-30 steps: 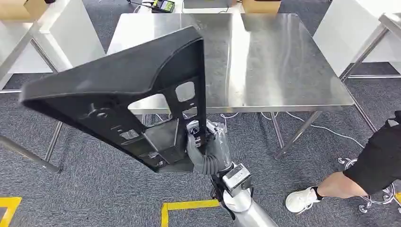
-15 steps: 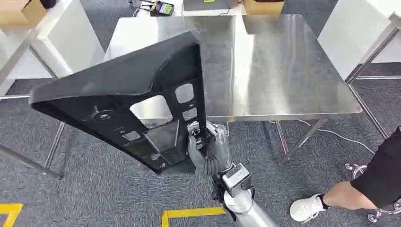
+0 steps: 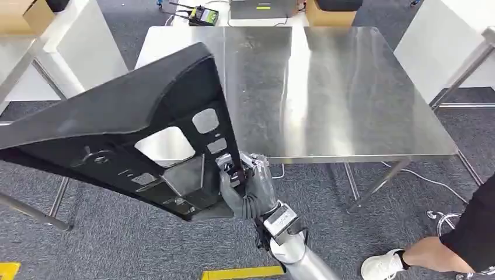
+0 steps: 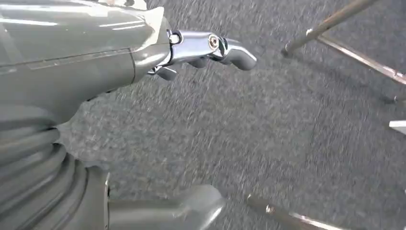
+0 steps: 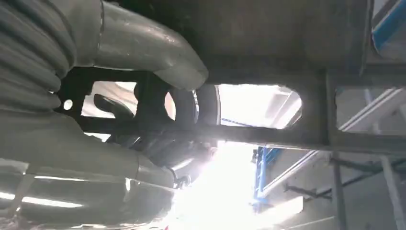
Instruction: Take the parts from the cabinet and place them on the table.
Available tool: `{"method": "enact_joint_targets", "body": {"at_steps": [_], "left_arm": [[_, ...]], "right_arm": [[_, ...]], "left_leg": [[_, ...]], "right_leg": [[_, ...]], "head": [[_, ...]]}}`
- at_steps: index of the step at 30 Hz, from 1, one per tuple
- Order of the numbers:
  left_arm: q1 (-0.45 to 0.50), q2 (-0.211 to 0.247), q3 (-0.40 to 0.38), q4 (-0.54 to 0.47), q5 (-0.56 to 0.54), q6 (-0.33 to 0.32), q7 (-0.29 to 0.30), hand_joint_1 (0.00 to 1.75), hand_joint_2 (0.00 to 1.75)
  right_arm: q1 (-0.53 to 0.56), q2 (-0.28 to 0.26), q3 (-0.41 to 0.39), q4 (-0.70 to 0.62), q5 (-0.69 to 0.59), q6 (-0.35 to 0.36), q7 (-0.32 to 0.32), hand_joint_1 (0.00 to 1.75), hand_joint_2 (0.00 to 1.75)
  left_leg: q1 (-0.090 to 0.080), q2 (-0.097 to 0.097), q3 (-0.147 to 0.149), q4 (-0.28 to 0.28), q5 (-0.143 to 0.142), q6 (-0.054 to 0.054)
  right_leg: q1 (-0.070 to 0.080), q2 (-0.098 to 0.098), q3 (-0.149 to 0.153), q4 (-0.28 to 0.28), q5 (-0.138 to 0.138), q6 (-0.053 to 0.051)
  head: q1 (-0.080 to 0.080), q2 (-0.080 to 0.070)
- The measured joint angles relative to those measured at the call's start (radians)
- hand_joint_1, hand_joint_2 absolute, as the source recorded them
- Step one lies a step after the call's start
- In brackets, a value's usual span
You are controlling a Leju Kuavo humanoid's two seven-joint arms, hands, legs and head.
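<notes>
A large black plastic panel (image 3: 117, 122), triangular with several cut-out windows, is held up in front of me in the head view. My right hand (image 3: 245, 186) grips its lower right corner, fingers wrapped around the frame. The right wrist view looks from close behind that hand (image 5: 143, 115) at the panel's dark ribs (image 5: 268, 134). The panel overlaps the near left part of the steel table (image 3: 350, 87). My left hand (image 4: 191, 52) hangs over grey carpet, fingers loosely curled, holding nothing.
White cabinets stand at the left (image 3: 76, 52) and right (image 3: 438, 41) of the table. A person's leg and white shoe (image 3: 385, 265) are at the lower right. A handheld device (image 3: 201, 13) and a cardboard box (image 3: 327, 14) lie beyond the table's far edge.
The whole view has shifted: the table sits lower and nearer in the picture. The panel, still in my right hand, has swung left and slightly down.
</notes>
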State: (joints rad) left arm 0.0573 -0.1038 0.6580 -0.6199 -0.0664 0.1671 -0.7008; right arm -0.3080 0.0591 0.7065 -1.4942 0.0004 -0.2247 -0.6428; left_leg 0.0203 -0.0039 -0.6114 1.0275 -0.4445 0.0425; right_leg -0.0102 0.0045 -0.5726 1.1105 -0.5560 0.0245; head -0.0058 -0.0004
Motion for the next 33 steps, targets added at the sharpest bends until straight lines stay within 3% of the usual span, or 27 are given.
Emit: {"method": "enact_joint_targets", "body": {"at_steps": [2, 3, 4, 5, 7, 8, 9, 10, 15, 17, 18, 19, 20, 21, 22, 24, 25, 26, 29, 30, 31, 32, 33], "left_arm": [[0.001, -0.002, 0.0, 0.0, -0.007, -0.002, 0.0, 0.0, 1.75], [0.002, -0.003, 0.0, 0.0, -0.008, -0.003, 0.0, 0.0, 1.75], [0.004, -0.005, 0.0, 0.0, -0.009, -0.006, 0.0, 0.0, 1.75], [0.004, -0.005, 0.0, 0.0, -0.009, -0.008, 0.0, 0.0, 1.75], [0.005, -0.008, 0.0, 0.0, -0.01, -0.011, 0.0, 0.0, 1.75], [0.006, -0.008, 0.0, 0.0, -0.01, -0.014, 0.0, 0.0, 1.75], [0.003, -0.008, 0.0, -0.002, -0.01, -0.017, 0.0, 0.0, 1.75], [0.004, -0.008, 0.0, -0.002, -0.01, -0.021, 0.0, 0.0, 1.75], [0.004, -0.008, 0.0, -0.003, -0.01, -0.021, 0.0, 0.0, 1.75], [0.004, -0.008, 0.0, -0.003, -0.01, -0.024, 0.0, 0.0, 1.75], [0.003, -0.009, 0.0, -0.005, -0.01, -0.028, 0.0, 0.0, 1.75], [0.002, -0.01, 0.005, -0.009, -0.01, -0.029, 0.0, 0.0, 1.75], [0.005, -0.011, 0.007, -0.009, -0.01, -0.029, 0.0, 0.0, 1.75], [0.006, -0.013, 0.007, -0.009, -0.01, -0.03, 0.0, 0.0, 1.75], [0.007, -0.013, 0.008, -0.009, -0.01, -0.03, 0.0, 0.0, 1.75], [0.006, -0.013, 0.014, -0.01, -0.012, -0.03, 0.0, 0.0, 1.75], [0.007, -0.013, 0.017, -0.01, -0.014, -0.03, 0.0, 0.0, 1.75], [0.006, -0.012, 0.019, -0.01, -0.015, -0.031, 0.0, 0.0, 1.75], [0.006, -0.012, 0.021, -0.016, -0.018, -0.034, 0.0, 0.0, 1.75], [0.004, -0.012, 0.021, -0.017, -0.018, -0.037, 0.0, 0.0, 1.75], [0.003, -0.013, 0.021, -0.017, -0.018, -0.037, 0.0, 0.0, 1.75], [-0.001, -0.013, 0.021, -0.017, -0.018, -0.038, 0.0, 0.0, 1.75], [-0.004, -0.013, 0.021, -0.018, -0.019, -0.038, 0.0, 0.0, 1.75]], "right_arm": [[0.004, -0.004, 0.001, 0.0, 0.0, 0.001, 0.005, 1.75, 1.75], [0.004, -0.004, 0.001, 0.002, 0.002, 0.001, 0.01, 1.75, 1.75], [0.004, -0.005, 0.002, 0.003, 0.004, 0.002, 0.012, 1.75, 1.75], [0.004, -0.005, 0.002, 0.003, 0.006, 0.002, 0.013, 1.75, 1.75], [0.003, -0.004, 0.003, 0.003, 0.009, 0.002, 0.015, 1.75, 1.75], [0.001, -0.006, 0.004, 0.004, 0.011, 0.002, 0.015, 1.75, 1.75], [-0.004, -0.005, 0.006, 0.004, 0.016, 0.002, 0.016, 1.75, 1.75], [-0.007, -0.005, 0.007, 0.005, 0.021, -0.002, 0.019, 1.75, 1.75], [-0.007, -0.005, 0.007, 0.005, 0.024, -0.003, 0.019, 1.75, 1.75], [-0.009, -0.005, 0.007, 0.005, 0.037, -0.013, 0.021, 1.75, 1.75], [-0.014, -0.003, 0.008, 0.005, 0.052, -0.017, 0.024, 1.75, 1.75], [-0.05, -0.001, 0.028, 0.011, 0.156, -0.07, 0.056, 1.75, 1.75], [-0.054, -0.001, 0.033, 0.015, 0.168, -0.076, 0.06, 1.75, 1.75], [-0.054, -0.001, 0.037, 0.018, 0.173, -0.078, 0.063, 1.75, 1.75], [-0.054, -0.001, 0.044, 0.022, 0.191, -0.088, 0.067, 1.75, 1.75], [-0.062, 0.004, 0.052, 0.028, 0.282, -0.144, 0.082, 1.75, 1.75], [-0.071, 0.008, 0.058, 0.033, 0.342, -0.184, 0.095, 1.75, 1.75], [-0.084, 0.013, 0.067, 0.039, 0.412, -0.223, 0.112, 1.75, 1.75], [-0.104, 0.025, 0.091, 0.055, 0.576, -0.277, 0.17, 1.75, 1.75], [-0.113, 0.032, 0.103, 0.063, 0.618, -0.28, 0.187, 1.75, 1.75], [-0.119, 0.037, 0.113, 0.07, 0.646, -0.28, 0.2, 1.75, 1.75], [-0.132, 0.043, 0.124, 0.077, 0.688, -0.288, 0.223, 1.75, 1.75], [-0.142, 0.046, 0.129, 0.084, 0.741, -0.301, 0.248, 1.75, 1.75]], "left_leg": [[-0.008, -0.002, 0.01, 0.0, -0.011, 0.002], [-0.011, -0.003, 0.016, 0.0, -0.017, 0.004], [-0.014, -0.005, 0.025, 0.0, -0.024, 0.004], [-0.017, -0.005, 0.035, 0.0, -0.031, 0.005], [-0.019, -0.007, 0.06, 0.0, -0.05, 0.002], [-0.017, -0.008, 0.064, -0.009, -0.054, -0.001], [-0.018, -0.008, 0.064, -0.004, -0.06, -0.009], [-0.012, -0.006, 0.063, -0.007, -0.061, -0.014], [-0.012, -0.006, 0.063, -0.007, -0.061, -0.017], [-0.009, -0.005, 0.066, -0.009, -0.066, -0.023], [-0.009, -0.005, 0.072, -0.008, -0.072, -0.033], [-0.003, 0.0, -0.034, 0.196, -0.146, -0.048], [-0.002, 0.0, -0.103, 0.285, -0.163, -0.052], [-0.001, 0.0, -0.129, 0.296, -0.141, -0.051], [-0.001, 0.0, -0.129, 0.258, -0.095, -0.05], [-0.002, 0.0, -0.077, 0.099, 0.024, -0.04], [-0.004, 0.0, -0.055, 0.028, 0.06, -0.031], [-0.012, 0.002, -0.041, 0.017, 0.038, -0.027], [-0.02, 0.002, -0.036, 0.004, 0.023, -0.011], [-0.015, 0.002, -0.024, -0.008, 0.024, -0.008], [-0.009, 0.002, -0.015, -0.017, 0.026, -0.005], [-0.009, 0.002, -0.011, -0.019, 0.019, 0.005], [-0.009, 0.002, -0.007, -0.019, 0.016, 0.01]], "right_leg": [[-0.001, 0.0, -0.103, 0.157, -0.045, -0.008], [0.001, 0.0, -0.135, 0.19, -0.042, -0.005], [0.001, 0.0, -0.143, 0.175, -0.018, -0.001], [0.002, 0.0, -0.128, 0.118, 0.021, 0.005], [0.005, -0.001, -0.054, -0.079, 0.127, 0.012], [0.008, -0.004, -0.055, -0.071, 0.125, -0.003], [0.021, -0.003, -0.037, -0.091, 0.124, -0.006], [0.02, 0.0, -0.039, -0.088, 0.12, -0.018], [0.021, 0.001, -0.039, -0.09, 0.119, -0.02], [0.024, 0.003, -0.04, -0.09, 0.114, -0.027], [0.013, 0.005, -0.029, -0.099, 0.114, -0.033], [0.009, 0.004, 0.004, -0.108, 0.099, -0.057], [0.011, 0.006, 0.012, -0.108, 0.089, -0.057], [0.012, 0.007, 0.021, -0.108, 0.082, -0.057], [0.013, 0.008, 0.031, -0.108, 0.074, -0.056], [0.014, 0.009, 0.057, -0.108, 0.057, -0.052], [0.014, 0.009, 0.053, -0.11, 0.049, -0.049], [0.025, 0.01, 0.065, -0.109, 0.042, -0.042], [0.02, 0.01, 0.063, -0.116, 0.034, -0.028], [0.026, 0.008, 0.066, -0.116, 0.027, -0.02], [0.02, 0.003, 0.059, -0.098, 0.021, -0.018], [0.02, 0.003, 0.033, -0.048, 0.003, -0.019], [0.015, 0.003, -0.016, 0.034, -0.024, -0.021]], "head": [[0.001, 0.0], [0.001, 0.0], [0.0, 0.0], [0.0, 0.0], [0.0, 0.0], [-0.005, 0.0], [-0.006, 0.0], [-0.004, 0.0], [-0.006, 0.0], [-0.01, 0.0], [-0.009, 0.0], [-0.013, 0.0], [-0.012, 0.0], [-0.012, 0.0], [-0.011, 0.0], [-0.011, 0.0], [-0.013, 0.0], [-0.009, 0.0], [-0.011, 0.0], [-0.012, 0.0], [-0.011, 0.0], [-0.01, 0.0], [-0.006, 0.0]]}}
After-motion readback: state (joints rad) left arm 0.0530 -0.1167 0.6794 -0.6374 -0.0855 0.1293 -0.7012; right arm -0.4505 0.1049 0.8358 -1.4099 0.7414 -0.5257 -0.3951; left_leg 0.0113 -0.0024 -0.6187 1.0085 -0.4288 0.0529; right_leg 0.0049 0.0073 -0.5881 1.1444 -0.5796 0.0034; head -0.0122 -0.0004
